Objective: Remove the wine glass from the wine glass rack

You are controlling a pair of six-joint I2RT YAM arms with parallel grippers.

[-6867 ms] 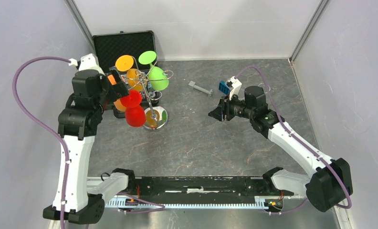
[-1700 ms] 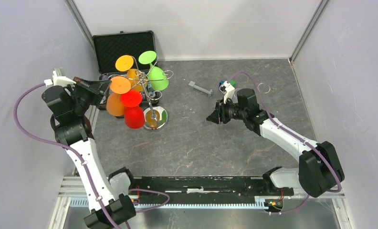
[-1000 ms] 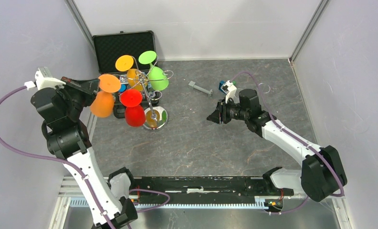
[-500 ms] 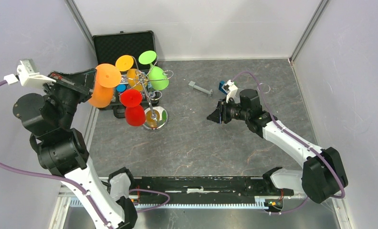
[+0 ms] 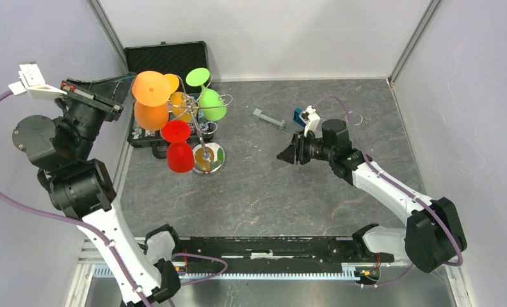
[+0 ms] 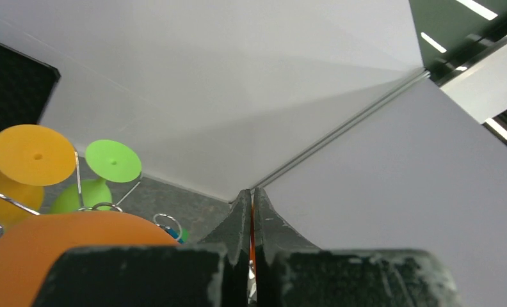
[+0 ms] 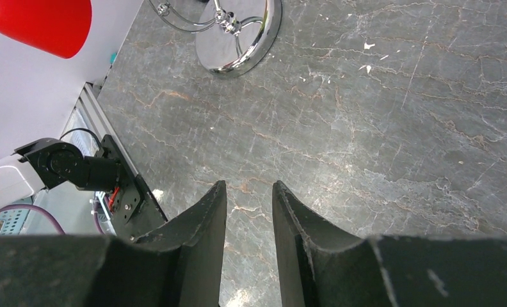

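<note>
Likely light and slick, the opaque orange wine glass [image 5: 152, 115] hangs just left of the silver wire rack [image 5: 216, 155], stem pinched by the left end effector [image 6: 251, 195]; right end effector [image 7: 248, 192] half-open, empty.

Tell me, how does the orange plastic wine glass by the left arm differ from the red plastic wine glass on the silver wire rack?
The orange wine glass is pinched by its stem in the shut left gripper; the red wine glass hangs untouched from the silver wire rack. The orange one sits farther left, nearer the black case; the red one is beside the rack's disc base. Both are foot up, bowl down.
</note>
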